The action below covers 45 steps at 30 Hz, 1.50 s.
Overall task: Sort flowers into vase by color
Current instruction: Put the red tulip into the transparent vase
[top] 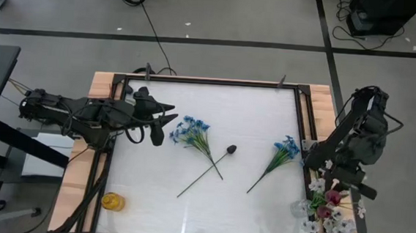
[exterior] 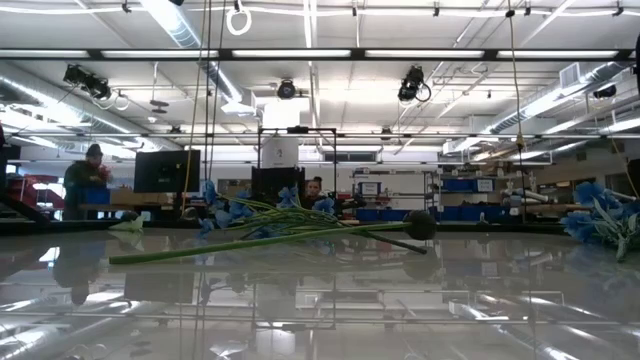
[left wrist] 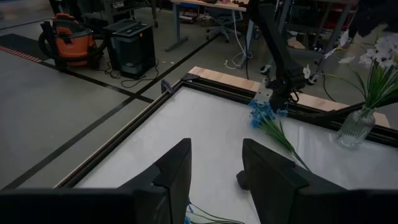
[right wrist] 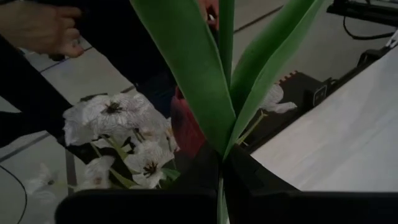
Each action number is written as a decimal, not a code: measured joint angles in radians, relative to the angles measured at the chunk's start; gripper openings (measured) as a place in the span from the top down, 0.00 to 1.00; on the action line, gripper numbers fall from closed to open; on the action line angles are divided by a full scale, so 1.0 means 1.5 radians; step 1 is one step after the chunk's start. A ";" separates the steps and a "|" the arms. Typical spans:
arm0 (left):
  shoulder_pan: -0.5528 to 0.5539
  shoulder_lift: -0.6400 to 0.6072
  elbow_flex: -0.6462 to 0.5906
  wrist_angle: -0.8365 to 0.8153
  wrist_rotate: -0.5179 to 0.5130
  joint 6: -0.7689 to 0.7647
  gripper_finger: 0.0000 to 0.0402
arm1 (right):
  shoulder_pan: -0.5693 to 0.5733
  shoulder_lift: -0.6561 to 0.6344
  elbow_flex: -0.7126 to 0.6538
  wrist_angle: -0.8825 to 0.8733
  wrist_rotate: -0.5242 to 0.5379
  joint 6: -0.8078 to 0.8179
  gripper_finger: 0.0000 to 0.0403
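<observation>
The right pincer (top: 347,179) is gripping a leafy stem (right wrist: 222,93) upright over the vase (top: 306,208) at the counter's (top: 151,201) right edge; the left pincer (top: 165,127) is waiting half-open beside a blue bunch (top: 191,132).

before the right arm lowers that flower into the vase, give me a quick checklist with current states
1. Right gripper shut on the tulip stem: ok.
2. Stem lined up over the clear vase: cannot tell.
3. Vase holds white blossoms and a red bud; colour match: cannot tell.
4. Person's hand clear of the vase: cannot tell.
5. Left gripper open, away at the table's left: ok.
</observation>
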 joint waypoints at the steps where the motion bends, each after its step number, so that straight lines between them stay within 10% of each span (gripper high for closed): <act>1: 0.000 0.000 0.000 0.000 0.000 0.000 0.63 | 0.000 0.000 -0.005 0.007 0.000 0.001 0.97; 30: 0.000 0.000 0.000 0.000 0.000 0.000 0.63 | 0.046 -0.001 -0.156 0.052 -0.066 0.098 0.97; 45: 0.000 0.000 0.000 0.000 0.000 0.000 0.63 | 0.047 0.003 -0.172 0.056 0.013 0.069 0.90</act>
